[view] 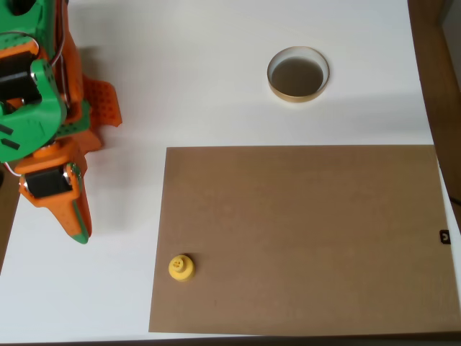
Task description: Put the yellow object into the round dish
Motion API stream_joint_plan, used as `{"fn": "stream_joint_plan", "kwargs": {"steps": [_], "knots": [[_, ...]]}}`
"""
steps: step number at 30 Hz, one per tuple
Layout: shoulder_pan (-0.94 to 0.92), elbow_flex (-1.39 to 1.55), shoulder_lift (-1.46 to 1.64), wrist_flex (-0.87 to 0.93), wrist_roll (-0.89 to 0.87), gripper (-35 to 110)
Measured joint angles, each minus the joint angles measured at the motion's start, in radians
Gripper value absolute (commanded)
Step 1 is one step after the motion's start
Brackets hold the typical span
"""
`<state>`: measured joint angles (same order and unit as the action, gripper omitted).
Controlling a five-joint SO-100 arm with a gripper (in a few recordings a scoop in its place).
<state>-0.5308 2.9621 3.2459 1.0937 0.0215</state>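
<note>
Resting on the lower left corner of a brown sheet (302,238), near its left edge, the yellow object (181,267) shows in the overhead view as a small round body with a narrower knob, seen nearly from above; whether it stands upright or leans slightly cannot be told. Brown sheet: flat, rectangular, cardboard-coloured, lying on the white table (216,86) and covering most of its lower right part. Round dish (298,74): pale tan rim, dark brownish inside, set on the bare table beyond the sheet's upper edge, well apart from the yellow object and up to the right of it. Arm: orange and green, at the left edge of the view, over the bare table beside the sheet. Hand (77,220): orange with a green tip, pointing down the picture, fingers drawn together with no gap visible between them, holding nothing, apart from the yellow object.
</note>
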Motion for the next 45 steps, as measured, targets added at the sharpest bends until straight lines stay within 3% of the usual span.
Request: {"fn": "stream_joint_plan", "kwargs": {"steps": [8, 45], "knots": [[-0.074, 0.000, 0.034, 0.054, 0.015, 0], [-0.075, 0.000, 0.034, 0.054, 0.015, 0]]}}
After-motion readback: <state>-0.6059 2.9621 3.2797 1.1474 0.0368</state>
